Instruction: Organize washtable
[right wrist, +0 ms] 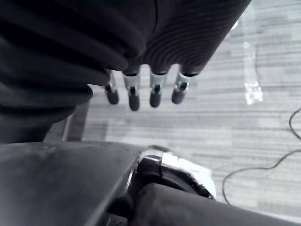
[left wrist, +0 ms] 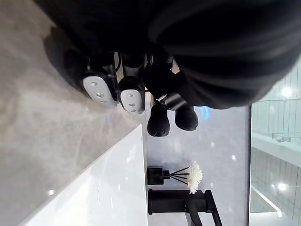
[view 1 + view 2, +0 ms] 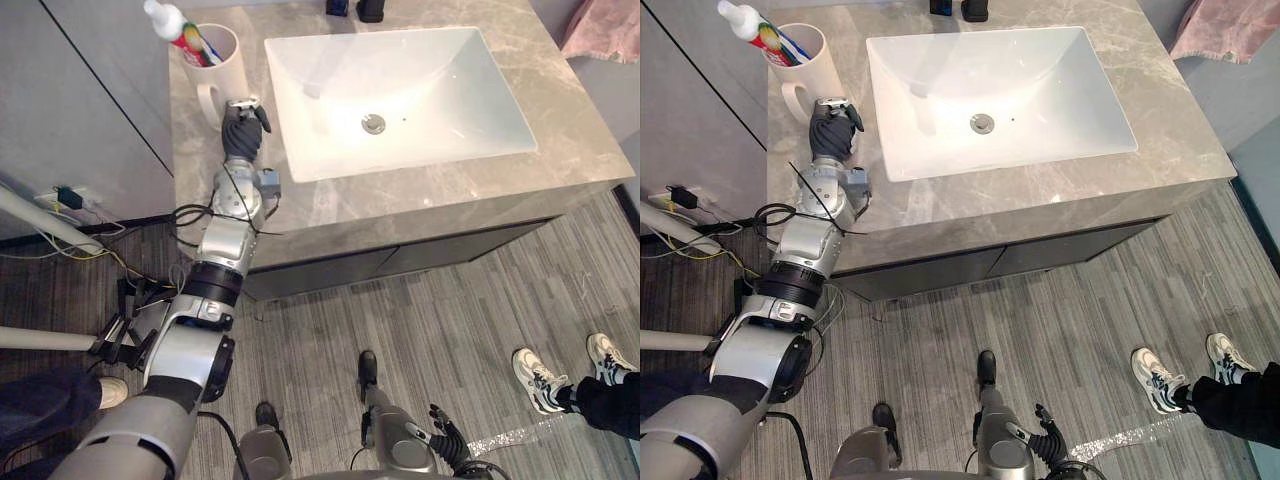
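1. So, left hand (image 3: 243, 128) sits on the marble countertop (image 3: 400, 195), fingers nearly closed, perhaps gripping the mug's handle
2. Cream mug (image 3: 222, 62) holding toothpaste (image 3: 180, 35) stands just past its fingertips
3. Right hand (image 1: 155, 92) hangs over the floor (image 1: 235, 117), fingers straight, empty

White sneakers (image 3: 538, 378) on grey plank floor (image 3: 450, 320); pink cloth (image 3: 605, 28) at right.

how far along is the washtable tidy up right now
Done, it seems: the toothpaste and toothbrush stand in the mug at the counter's back left corner. In hand: perhaps the mug; the left robot hand is nearly closed at the mug's handle, and the right robot hand hangs open above the floor. Left: perhaps repositioning the mug.
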{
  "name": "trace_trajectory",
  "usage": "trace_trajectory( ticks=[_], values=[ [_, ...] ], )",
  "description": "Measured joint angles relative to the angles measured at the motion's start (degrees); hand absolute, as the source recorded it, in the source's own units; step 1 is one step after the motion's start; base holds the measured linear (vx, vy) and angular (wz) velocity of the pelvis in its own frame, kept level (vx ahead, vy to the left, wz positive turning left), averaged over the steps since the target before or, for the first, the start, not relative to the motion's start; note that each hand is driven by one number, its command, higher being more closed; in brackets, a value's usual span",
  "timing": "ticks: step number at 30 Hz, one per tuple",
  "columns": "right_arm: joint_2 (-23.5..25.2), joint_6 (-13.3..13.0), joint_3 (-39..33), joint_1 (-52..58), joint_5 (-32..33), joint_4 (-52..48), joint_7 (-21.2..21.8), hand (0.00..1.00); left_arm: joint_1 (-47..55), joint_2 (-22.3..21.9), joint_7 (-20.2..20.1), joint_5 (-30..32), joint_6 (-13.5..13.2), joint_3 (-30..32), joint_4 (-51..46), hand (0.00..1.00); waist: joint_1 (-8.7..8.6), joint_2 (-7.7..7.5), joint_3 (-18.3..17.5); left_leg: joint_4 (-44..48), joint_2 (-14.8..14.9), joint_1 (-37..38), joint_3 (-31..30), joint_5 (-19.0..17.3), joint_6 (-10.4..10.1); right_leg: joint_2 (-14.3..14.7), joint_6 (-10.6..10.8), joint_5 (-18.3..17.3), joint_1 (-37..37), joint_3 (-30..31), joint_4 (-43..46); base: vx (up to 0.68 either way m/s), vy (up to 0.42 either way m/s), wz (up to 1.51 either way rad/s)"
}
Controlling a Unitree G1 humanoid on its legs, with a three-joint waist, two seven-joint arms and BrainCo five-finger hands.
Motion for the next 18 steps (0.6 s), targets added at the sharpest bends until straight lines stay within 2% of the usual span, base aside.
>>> trace_trajectory(
  ticks=[12,18],
  values=[
    [0.0,0.0,0.2,0.6,0.0,-1.1,0.0,0.00,-0.3,1.4,-0.2,-0.3,0.0,4.4,0.6,1.00,0.11,0.04,0.0,0.5,0.1,-0.6,-0.3,0.0,0.0,0.0,0.0,0.1,-0.2,-0.2,0.0,-0.01,-0.007,0.00],
    [-0.2,0.0,0.1,0.6,0.0,-1.0,0.0,0.00,0.5,3.9,-1.2,-0.3,0.0,4.4,2.1,1.00,0.19,0.43,0.3,0.6,0.1,-0.4,-1.1,0.0,0.0,0.0,-0.2,0.0,0.8,-1.3,0.0,-0.02,-0.013,0.08]
  ],
)
